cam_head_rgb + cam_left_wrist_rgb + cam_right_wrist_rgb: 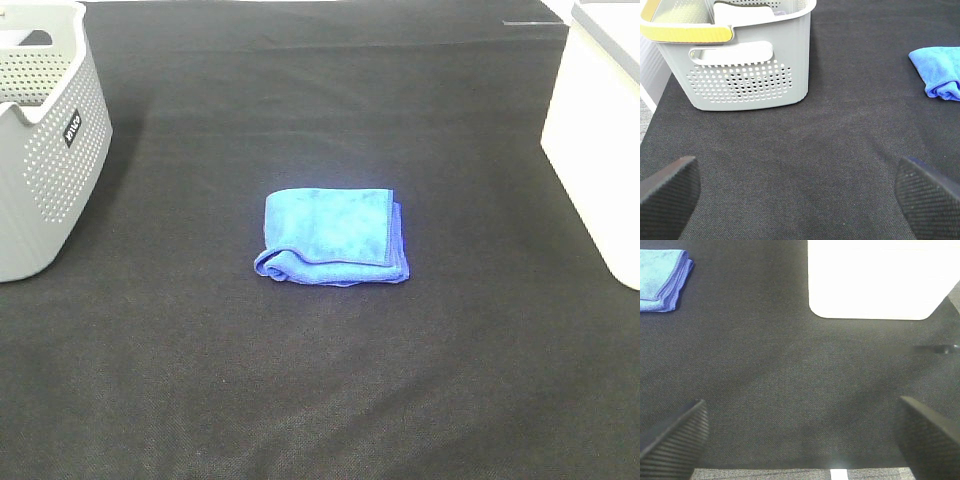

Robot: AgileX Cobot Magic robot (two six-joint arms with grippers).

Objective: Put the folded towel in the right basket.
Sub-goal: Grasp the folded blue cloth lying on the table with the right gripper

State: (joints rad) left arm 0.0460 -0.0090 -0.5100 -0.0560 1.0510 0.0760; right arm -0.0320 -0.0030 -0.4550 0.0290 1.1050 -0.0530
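At frame centre, the towel (pixel 330 237) is lying folded on the black tabletop (pixel 320 400), well apart from the right basket (pixel 600 150) at the right edge. Left claw (pixel 799 197) and right claw (pixel 800 437) are hanging wide open, empty. Pinching only the top layer is risking unfolding in transit. Dark woven cloth is covering the surface; little of the room is showing.

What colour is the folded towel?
The towel is blue with a darker purple-blue edge; exterior high view shows it best.
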